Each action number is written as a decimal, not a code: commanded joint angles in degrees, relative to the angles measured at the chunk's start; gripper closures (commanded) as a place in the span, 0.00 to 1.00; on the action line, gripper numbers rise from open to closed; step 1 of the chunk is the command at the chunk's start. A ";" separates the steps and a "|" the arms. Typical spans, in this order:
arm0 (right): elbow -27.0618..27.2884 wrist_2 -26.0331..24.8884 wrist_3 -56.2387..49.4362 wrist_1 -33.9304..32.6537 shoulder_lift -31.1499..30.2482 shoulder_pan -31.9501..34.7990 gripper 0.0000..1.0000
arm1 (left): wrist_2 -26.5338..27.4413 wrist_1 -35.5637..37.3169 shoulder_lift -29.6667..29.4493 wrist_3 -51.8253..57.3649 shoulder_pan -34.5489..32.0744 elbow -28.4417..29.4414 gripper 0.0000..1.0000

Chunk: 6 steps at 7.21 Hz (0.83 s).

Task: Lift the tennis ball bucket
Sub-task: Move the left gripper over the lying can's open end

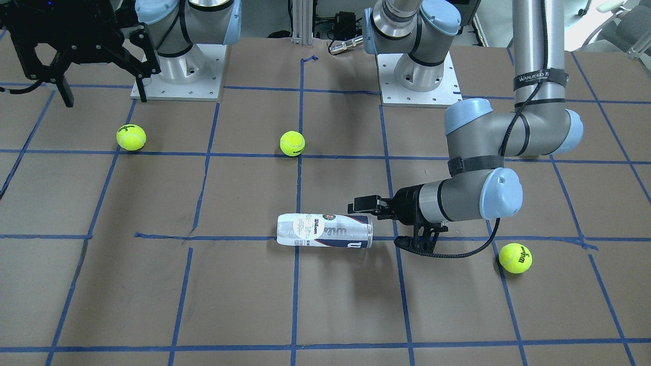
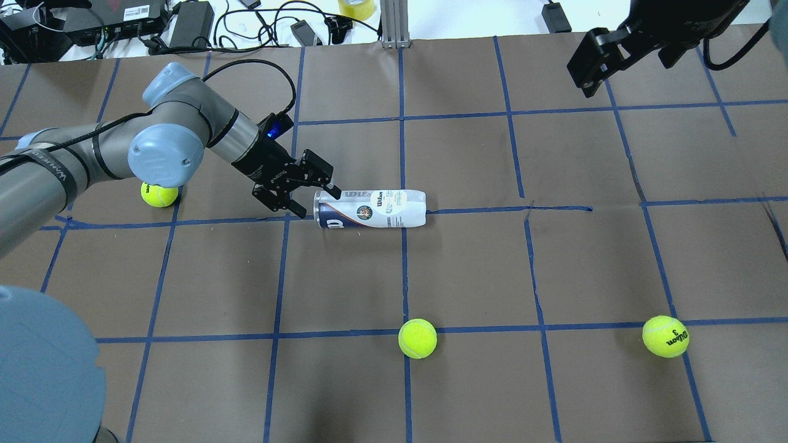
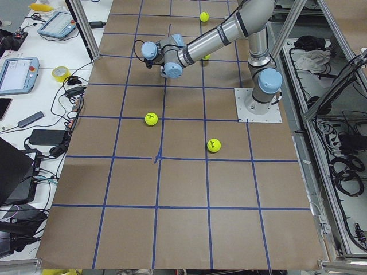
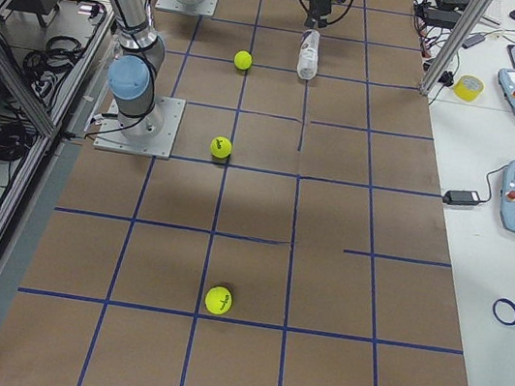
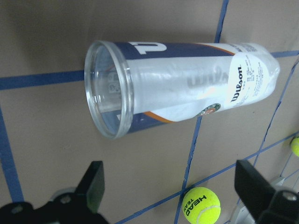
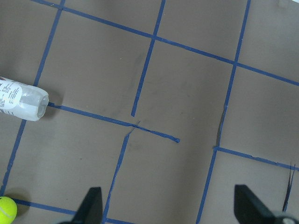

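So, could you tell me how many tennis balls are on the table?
5: left ball by the left arm, middle ball, right ball; far-left ball and far-right ball show only in side views.

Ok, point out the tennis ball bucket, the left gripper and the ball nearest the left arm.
tennis ball bucket [image 2: 369, 209]: overhead exterior view, mid-body, on its label.
left gripper [image 2: 317, 203]: overhead exterior view, the gap between its open fingertips.
tennis ball [image 2: 159, 195]: overhead exterior view, middle of its visible yellow face.
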 commanded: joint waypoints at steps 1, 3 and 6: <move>-0.09 -0.01 0.10 -0.30 0.03 -0.42 0.00 | -0.28 0.20 -1.84 0.20 0.00 0.68 0.06; 0.00 0.43 -0.69 0.31 0.38 -4.80 0.00 | -2.46 1.68 -2.90 0.12 -0.17 0.68 0.15; -0.35 1.04 0.00 0.14 0.47 -5.88 0.00 | -4.23 3.10 -3.17 -0.06 -0.44 0.33 1.00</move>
